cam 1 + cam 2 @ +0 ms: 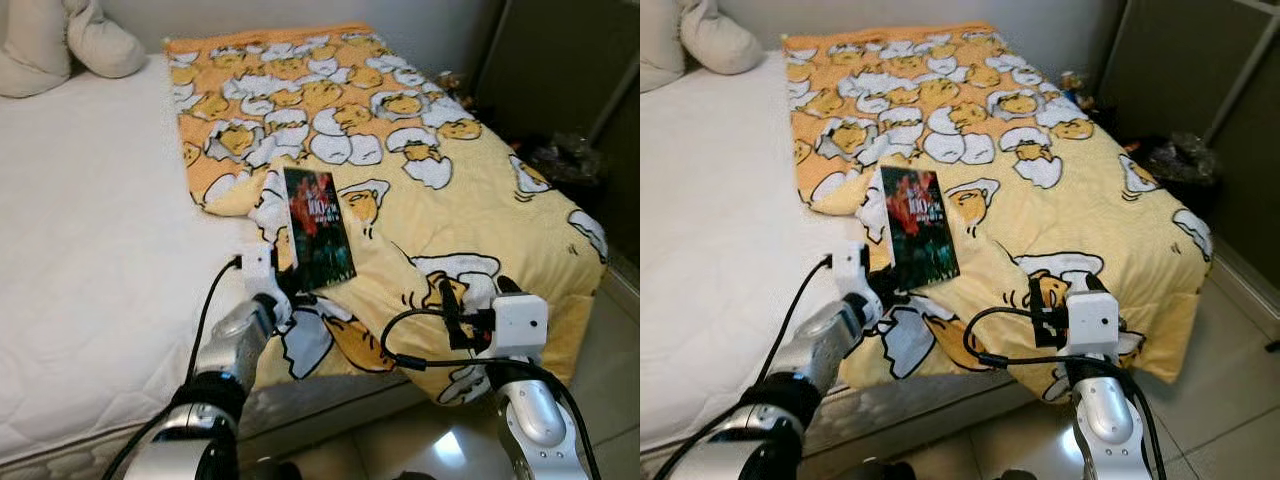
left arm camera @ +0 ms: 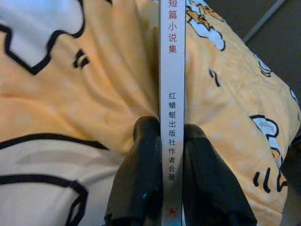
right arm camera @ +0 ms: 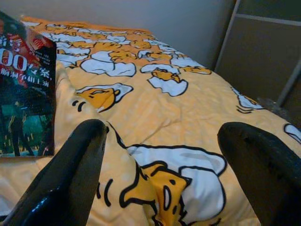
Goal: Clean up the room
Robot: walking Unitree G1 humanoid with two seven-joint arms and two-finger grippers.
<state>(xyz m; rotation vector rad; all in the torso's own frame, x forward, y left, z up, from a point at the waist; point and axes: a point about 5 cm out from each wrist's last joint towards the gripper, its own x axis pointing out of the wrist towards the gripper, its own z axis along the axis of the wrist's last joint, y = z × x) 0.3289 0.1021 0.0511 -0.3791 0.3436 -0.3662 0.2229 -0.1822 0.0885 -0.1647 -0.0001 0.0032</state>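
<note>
A dark book [image 1: 318,230] with a red and green cover is tilted up over the yellow egg-print blanket [image 1: 400,150] on the bed. My left gripper [image 1: 283,287] is shut on the book's lower edge. In the left wrist view both black fingers [image 2: 141,179] pinch the book's white spine [image 2: 172,94]. My right gripper [image 1: 450,300] stands open just above the blanket's near edge, to the right of the book. In the right wrist view its fingers [image 3: 70,174] are spread wide with only blanket between them, and the book cover [image 3: 26,89] rises beside them.
The white mattress [image 1: 90,250] takes up the left of the bed, with cream pillows [image 1: 70,40] at its far left corner. A dark wardrobe [image 1: 570,70] and a black bag [image 1: 565,160] stand right of the bed. Pale floor tiles [image 1: 610,370] lie below.
</note>
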